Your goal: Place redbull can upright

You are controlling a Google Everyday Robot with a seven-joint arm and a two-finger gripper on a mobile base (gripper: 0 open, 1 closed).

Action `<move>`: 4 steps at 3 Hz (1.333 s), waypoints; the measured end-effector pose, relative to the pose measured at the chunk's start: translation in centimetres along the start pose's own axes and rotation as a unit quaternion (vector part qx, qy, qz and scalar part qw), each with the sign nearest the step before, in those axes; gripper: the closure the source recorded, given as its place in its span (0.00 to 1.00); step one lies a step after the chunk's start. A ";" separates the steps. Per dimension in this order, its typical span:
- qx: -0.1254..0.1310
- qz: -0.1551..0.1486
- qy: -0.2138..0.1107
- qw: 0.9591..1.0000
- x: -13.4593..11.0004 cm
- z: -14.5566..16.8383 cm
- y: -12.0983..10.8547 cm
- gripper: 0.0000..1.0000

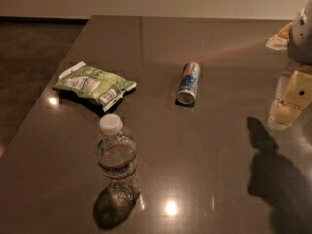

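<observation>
The redbull can [189, 83] lies on its side near the middle of the dark table [204, 145], its long axis running front to back and one silver end facing the camera. My gripper [291, 100] is at the right edge of the view, above the table and well to the right of the can, apart from it. It holds nothing that I can see. Part of the arm is cut off by the frame edge.
A clear water bottle [116, 160] with a white cap stands upright at the front left. A green snack bag [95, 84] lies to the left of the can. The table's left edge drops to dark floor. The arm's shadow [275, 184] falls at the front right.
</observation>
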State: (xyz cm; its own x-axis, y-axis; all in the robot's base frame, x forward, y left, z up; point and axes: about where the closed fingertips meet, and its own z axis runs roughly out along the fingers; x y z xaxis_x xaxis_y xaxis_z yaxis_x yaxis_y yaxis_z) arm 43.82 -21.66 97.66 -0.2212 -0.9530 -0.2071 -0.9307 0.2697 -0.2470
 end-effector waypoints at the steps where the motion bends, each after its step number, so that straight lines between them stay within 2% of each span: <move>1: 0.001 -0.005 -0.002 1.000 -0.3 0.1 -0.2 0.00; 2: 0.002 -0.024 -0.010 1.000 -1.1 0.6 -1.0 0.00; 3: 0.003 -0.072 -0.022 0.997 -3.2 2.5 -3.3 0.00; 4: -0.002 -0.142 -0.035 0.989 -5.9 5.1 -6.2 0.00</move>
State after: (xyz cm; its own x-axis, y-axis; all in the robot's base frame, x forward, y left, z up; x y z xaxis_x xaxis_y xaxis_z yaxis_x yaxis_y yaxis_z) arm 52.36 -17.02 95.57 0.0706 -0.9781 -0.1955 -0.9535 -0.0086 -0.3012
